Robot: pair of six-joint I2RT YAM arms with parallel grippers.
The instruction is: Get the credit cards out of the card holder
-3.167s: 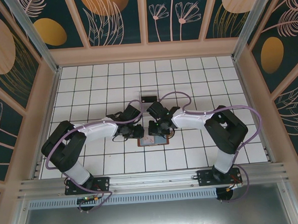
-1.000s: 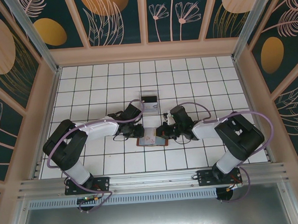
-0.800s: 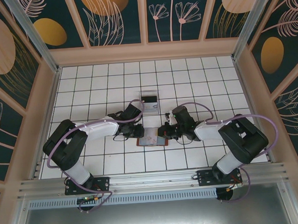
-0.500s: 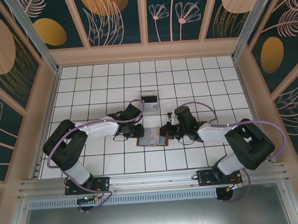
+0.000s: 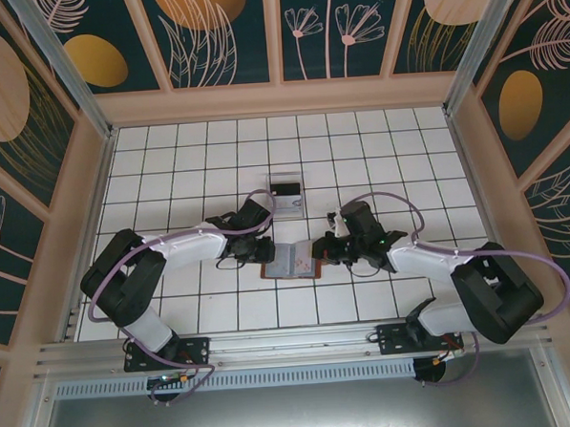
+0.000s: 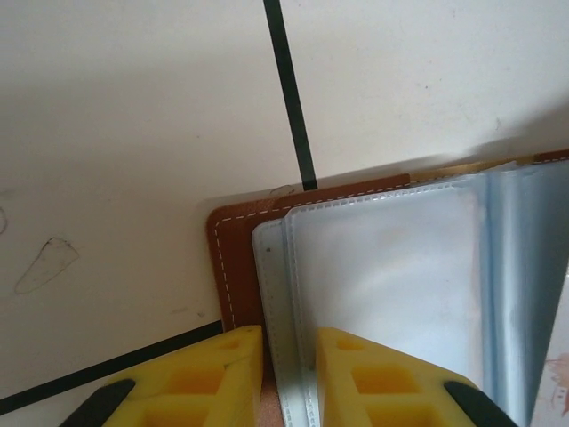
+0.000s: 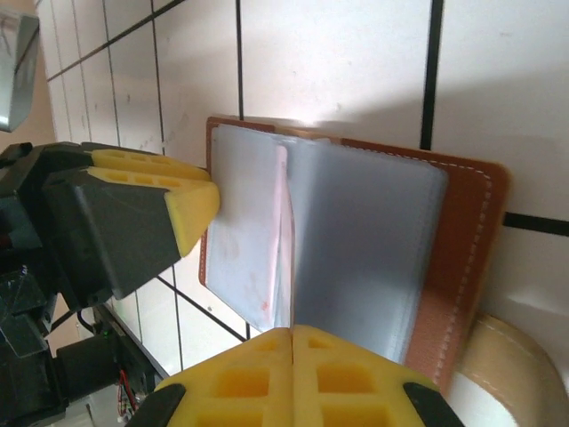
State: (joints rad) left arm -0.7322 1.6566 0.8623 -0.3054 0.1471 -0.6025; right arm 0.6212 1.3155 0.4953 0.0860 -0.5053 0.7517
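My left gripper (image 6: 289, 345) is closed down to a narrow gap. Its yellow fingers stand apart over the left edge of the card holder (image 6: 238, 233), with the brown cover and clear sleeves (image 6: 382, 267) beneath them. The holder lies open on the tiled table (image 6: 133, 133), between my two grippers.

I judge it light and floppy, with soft leather and limp, slick plastic leaves that would lift along with any pull, so my left gripper has to anchor it. The credit cards (image 6: 553, 393) look thin, stiff and slippery. I would take one by whatever short edge peeps from a pocket mouth.

My right gripper (image 7: 292, 342) is squeezed fully together and probably pinches the edge of a thin leaf. It sits at the holder's right-hand edge, over a half-raised leaf.

I cannot tell how many cards are in the sleeves, since only one pale, pink-printed corner is plain. The pocket openings are hard to find, and I cannot be sure that my right fingertips hold the leaf.
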